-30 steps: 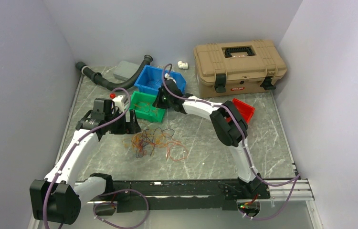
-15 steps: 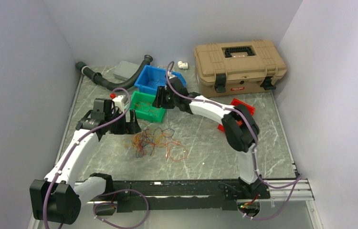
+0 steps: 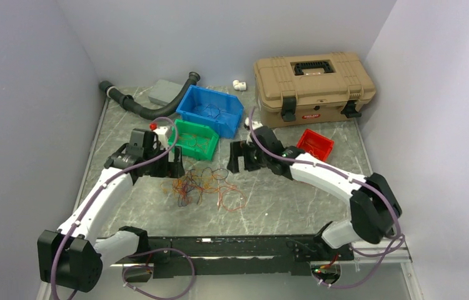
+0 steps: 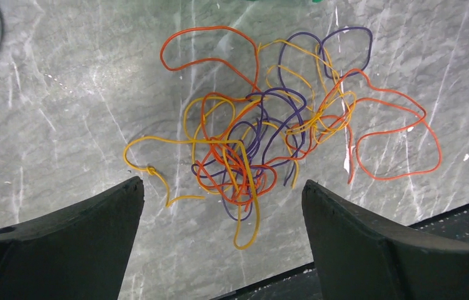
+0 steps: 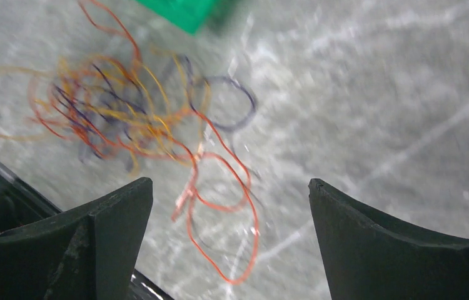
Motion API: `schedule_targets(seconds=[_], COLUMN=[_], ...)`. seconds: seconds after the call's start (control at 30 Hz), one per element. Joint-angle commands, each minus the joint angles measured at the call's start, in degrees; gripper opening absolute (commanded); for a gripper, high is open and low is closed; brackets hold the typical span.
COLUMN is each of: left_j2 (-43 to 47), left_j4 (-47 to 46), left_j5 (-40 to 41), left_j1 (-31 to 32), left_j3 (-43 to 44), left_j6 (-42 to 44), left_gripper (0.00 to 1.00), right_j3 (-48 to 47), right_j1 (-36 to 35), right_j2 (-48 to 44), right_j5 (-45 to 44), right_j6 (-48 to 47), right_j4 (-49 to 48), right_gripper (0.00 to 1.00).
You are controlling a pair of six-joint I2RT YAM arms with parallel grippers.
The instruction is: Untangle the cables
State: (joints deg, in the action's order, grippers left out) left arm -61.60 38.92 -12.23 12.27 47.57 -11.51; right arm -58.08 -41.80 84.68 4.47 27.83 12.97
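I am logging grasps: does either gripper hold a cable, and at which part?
Nothing is held. The left gripper and the right gripper are open; the cables lie free.

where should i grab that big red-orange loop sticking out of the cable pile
Probably grip the red-orange loop at its outer arc, farthest from the tangle, where it lies flat and alone on the table. Come straight down from above, on that outer side; no other strand crosses there.
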Motion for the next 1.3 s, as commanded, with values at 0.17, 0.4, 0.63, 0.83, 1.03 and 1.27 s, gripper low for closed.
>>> schedule_targets(seconds=[0.17,0.4,0.63,0.83,1.03,1.27], left_j2=[-3.4,-8.0,-8.5,-7.7,-8.2,-8.7], left_j4=[4.9,5.8,6.4,5.5,4.3,2.7], left_j5=[17.4,19.8,20.1,17.8,17.7,16.8], left_j1=[12.3,17.3,18.5,18.6,18.5,18.5], left_j3=[10.4,13.6,14.0,13.7,12.7,10.6], left_j6=[-3.5,-5.6,-6.0,-6.0,-6.7,-7.9], left_gripper=[0.99,0.99,1.0,0.99,0.99,0.99], right_j3=[11.0,12.0,10.7,7.8,3.2,-2.2], right_j1=[-3.4,-5.9,-6.7,-8.4,-13.0,-19.4], right_j2=[-6.6,-0.2,6.8,10.9,13.4,14.8], right_j5=[-2.7,1.0,4.1,2.3,-8.4,-23.4], right_j6=[0.6,1.2,4.9,6.3,3.9,1.7], right_j4=[1.4,-3.9,-10.4,-8.7,0.3,14.9], right_gripper=[0.98,1.0,1.0,0.96,0.6,0.54])
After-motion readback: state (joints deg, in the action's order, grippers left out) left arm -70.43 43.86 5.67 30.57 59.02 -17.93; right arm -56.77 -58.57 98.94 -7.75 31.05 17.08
